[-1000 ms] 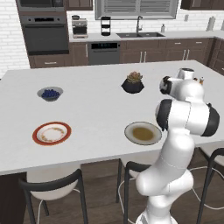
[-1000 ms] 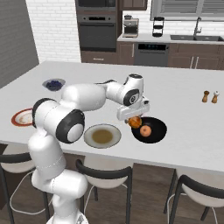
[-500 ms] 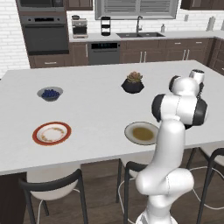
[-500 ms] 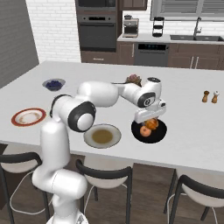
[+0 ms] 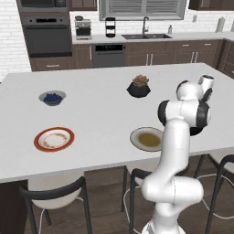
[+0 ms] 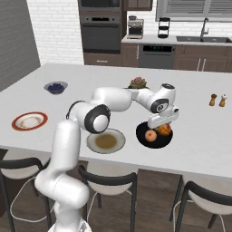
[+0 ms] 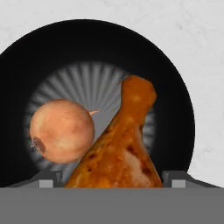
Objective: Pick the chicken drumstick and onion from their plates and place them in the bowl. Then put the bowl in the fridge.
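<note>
Gripper (image 6: 163,125) spread wide, gripping nothing, poised just above the round black shallow bowl (image 6: 154,140) on the white stone counter (image 6: 199,136). Directly beneath the dark fingertips (image 7: 49,177), seen through the hand view: golden-brown roasted chicken drumstick (image 7: 120,148), fat end nearest the tips, thin bone end pointing away across the bowl's ribbed grey floor. Touching it on one side, small round orange-tan onion (image 7: 61,130), also inside the bowl. Just beside the bowl, toward the arm's base: grey-olive plate with a brownish centre (image 6: 106,141). Behind the gripper, near: black pot with a spiky plant (image 6: 137,83). Well apart on that same far side as the olive plate: white plate with a broad red rim (image 6: 29,121) and small grey bowl of blue berries (image 6: 56,87).
</note>
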